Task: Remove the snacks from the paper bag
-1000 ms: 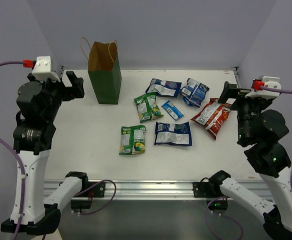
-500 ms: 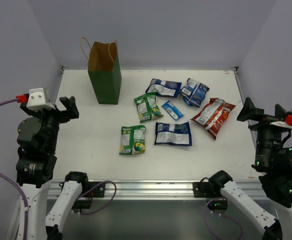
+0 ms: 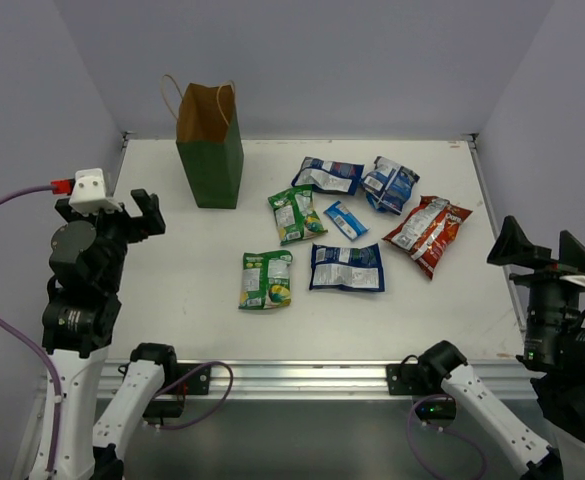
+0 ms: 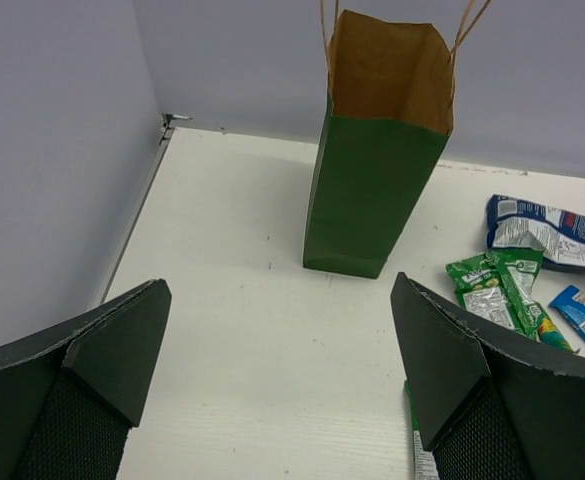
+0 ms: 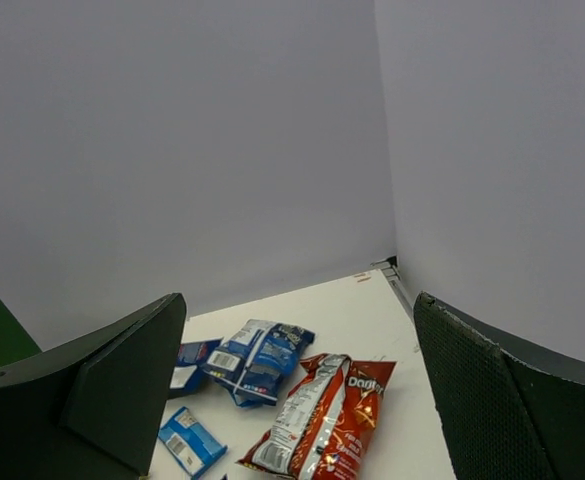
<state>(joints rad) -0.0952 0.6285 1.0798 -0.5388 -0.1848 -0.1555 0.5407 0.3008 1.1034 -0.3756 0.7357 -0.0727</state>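
Black jaws of the left gripper and right gripper gape wide, holding and touching nothing

The dark green paper bag stands upright, mouth open, ahead of the left gripper. The snacks lie flat, ahead-left of the right gripper: two green packets, three blue-and-white packets, a small blue bar, and a red-orange chip bag nearest it.

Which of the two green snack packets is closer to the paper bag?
The far green packet, just left of the small blue bar. The other green packet lies nearer the table's front edge.
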